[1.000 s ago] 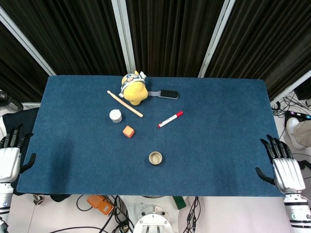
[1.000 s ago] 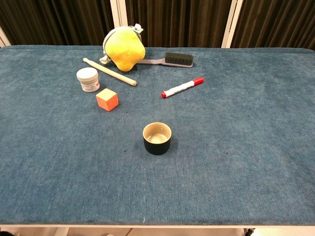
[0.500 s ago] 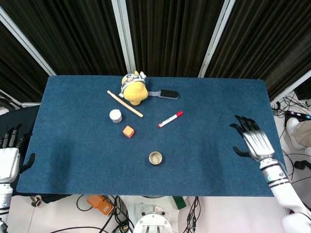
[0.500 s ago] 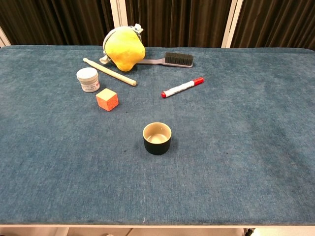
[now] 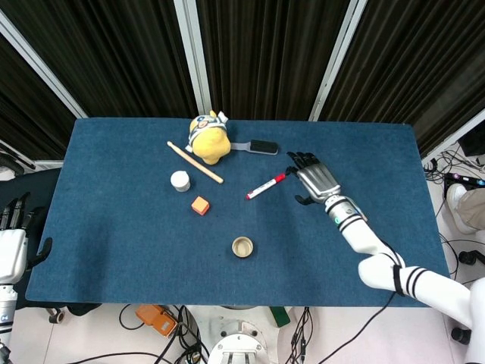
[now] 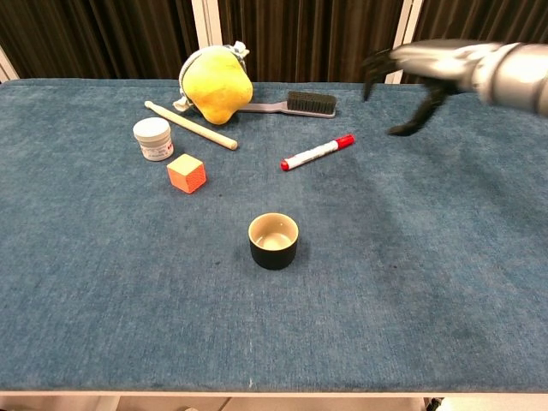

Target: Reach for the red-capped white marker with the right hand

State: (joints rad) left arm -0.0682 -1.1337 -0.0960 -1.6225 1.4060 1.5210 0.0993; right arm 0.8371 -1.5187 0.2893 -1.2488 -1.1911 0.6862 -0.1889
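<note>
The white marker with a red cap (image 5: 265, 186) (image 6: 317, 152) lies flat near the middle of the blue table, its cap pointing to the back right. My right hand (image 5: 312, 180) (image 6: 419, 68) hovers just right of the cap, fingers spread, holding nothing and not touching the marker. My left hand (image 5: 14, 241) stays off the table's left front corner with its fingers apart and empty; the chest view does not show it.
A yellow plush toy (image 5: 209, 138), a grey brush (image 5: 258, 146), a wooden stick (image 5: 195, 162), a white jar (image 5: 180, 181) and an orange cube (image 5: 200, 205) lie left of the marker. A small dark cup (image 5: 242, 246) stands nearer the front edge.
My right hand has swept from the table's right front corner inward and toward the back, arriving just right of the marker's cap. The left hand has barely moved.
</note>
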